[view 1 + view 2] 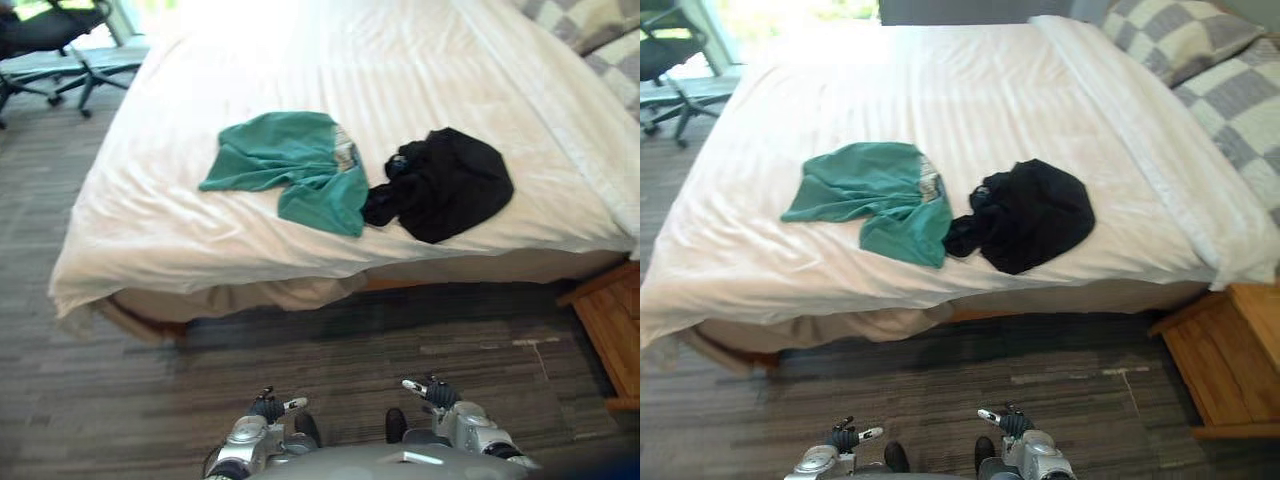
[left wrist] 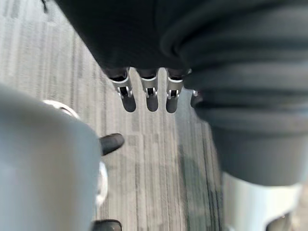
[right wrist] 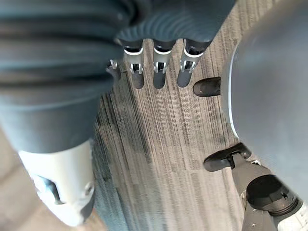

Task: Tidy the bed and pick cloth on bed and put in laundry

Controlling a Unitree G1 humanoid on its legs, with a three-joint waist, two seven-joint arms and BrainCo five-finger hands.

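Mostly white bed (image 1: 970,90), grey striped floor (image 1: 940,390)

Dark ribbed wrist covers (image 2: 240,82), silver fingers (image 2: 150,87) with dark tips

The office chair (image 1: 50,32) was cut off at the top left corner. The checked pillows (image 1: 1180,40) and wooden nightstand (image 1: 1230,350) ran past the right edge. The black cloth (image 1: 1035,215) lay bunched, its kind impossible to tell.

Head stereo pair down over the same bed (image 1: 300,60); wrist cameras close above floor (image 2: 154,159)
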